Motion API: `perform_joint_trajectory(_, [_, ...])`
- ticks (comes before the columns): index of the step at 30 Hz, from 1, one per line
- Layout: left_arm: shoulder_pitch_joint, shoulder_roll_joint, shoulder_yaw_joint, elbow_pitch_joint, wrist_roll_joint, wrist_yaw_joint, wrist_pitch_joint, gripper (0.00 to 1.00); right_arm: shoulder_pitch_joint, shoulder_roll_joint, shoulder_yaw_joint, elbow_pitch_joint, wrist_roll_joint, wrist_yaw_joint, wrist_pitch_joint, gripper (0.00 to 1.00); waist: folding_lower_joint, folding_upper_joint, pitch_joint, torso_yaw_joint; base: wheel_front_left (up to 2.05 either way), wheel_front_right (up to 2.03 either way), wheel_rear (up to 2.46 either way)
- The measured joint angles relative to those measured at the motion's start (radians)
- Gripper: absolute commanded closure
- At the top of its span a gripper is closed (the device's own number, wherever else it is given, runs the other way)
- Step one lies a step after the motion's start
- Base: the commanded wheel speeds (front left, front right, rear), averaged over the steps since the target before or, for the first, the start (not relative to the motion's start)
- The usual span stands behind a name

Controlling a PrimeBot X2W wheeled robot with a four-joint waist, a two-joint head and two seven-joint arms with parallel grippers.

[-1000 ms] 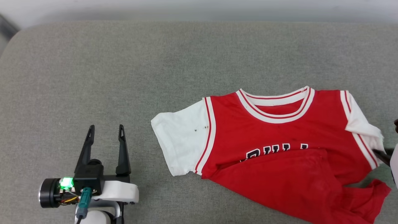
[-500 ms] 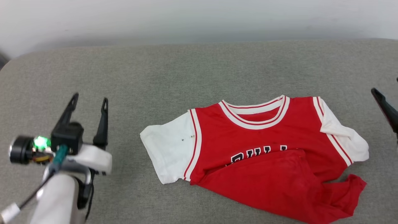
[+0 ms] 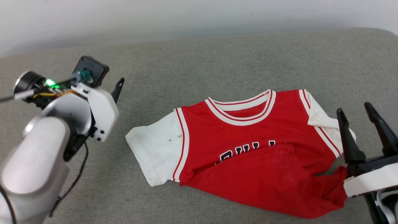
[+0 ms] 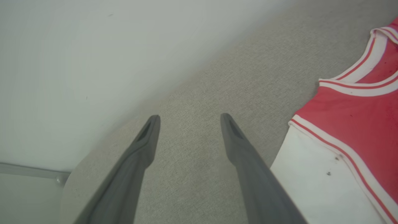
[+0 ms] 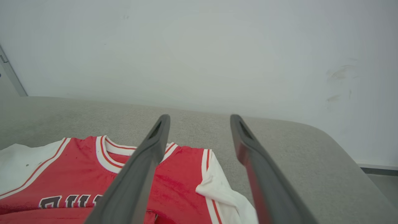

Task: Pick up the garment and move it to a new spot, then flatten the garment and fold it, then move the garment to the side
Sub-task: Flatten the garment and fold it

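The garment [image 3: 248, 137] lies face up on the grey padded surface [image 3: 199, 68], collar toward the far edge. Its red hem is folded up over the lower front, so only the tops of the black letters show. The left white sleeve [image 3: 152, 155] lies flat; the right sleeve is crumpled. My right gripper [image 3: 354, 109] stands open beside that crumpled sleeve, its left finger over the sleeve's edge, nothing between the fingers [image 5: 143, 168]. My left gripper [image 4: 190, 115] is open and empty over bare surface, left of the white sleeve [image 4: 320, 186]. One of its fingers [image 3: 118, 88] shows past the wrist.
A pale wall [image 3: 186, 18] runs along the surface's far edge. In the left wrist view the surface's rounded corner [image 4: 70, 183] drops off to the floor. In the right wrist view the other rounded end [image 5: 342, 149] falls away toward a baseboard. Bare grey surface surrounds the garment.
The head camera has shifted. My left arm has risen and swung toward the far left, still open. My right gripper has come in at the lower right beside the crumpled sleeve. The garment keeps its shape.
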Motion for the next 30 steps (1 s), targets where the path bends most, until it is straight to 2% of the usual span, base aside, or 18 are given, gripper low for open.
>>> perform_joint_trajectory(3, [-0.076, 0.086, -0.120, -0.022, -0.141, 0.000, 0.160, 0.00, 0.029, 0.035, -0.002, -0.034, -0.019, 0.000, 0.015, 0.00, 0.0000, 0.0000, 0.018, -0.011, 0.00, 0.00, 0.00])
perform_joint_trajectory(7, [-0.187, 0.160, -0.238, -0.061, -0.308, 0.000, 0.346, 0.00, 0.039, 0.055, -0.008, -0.054, -0.028, 0.000, 0.013, 0.00, 0.0000, 0.0000, 0.047, -0.025, 0.00, 0.00, 0.00])
perform_joint_trajectory(16, [-0.384, 0.239, -0.498, -0.102, -0.517, 0.000, 0.676, 0.00, 0.009, 0.068, 0.019, -0.062, -0.039, 0.000, -0.001, 0.00, 0.0000, 0.0000, 0.128, -0.052, 0.00, 0.00, 0.00])
perform_joint_trajectory(22, [-0.444, 0.267, -0.621, -0.101, -0.575, 0.000, 0.742, 0.00, -0.027, 0.068, 0.035, -0.057, -0.047, 0.000, -0.015, 0.00, 0.0001, 0.0000, 0.184, -0.071, 0.00, 0.00, 0.00])
perform_joint_trajectory(30, [-0.457, 0.296, -0.732, -0.055, -0.625, 0.000, 0.723, 0.00, -0.068, 0.071, 0.055, -0.028, -0.050, 0.000, -0.035, 0.00, 0.0000, 0.0000, 0.239, -0.093, 0.00, 0.00, 0.00])
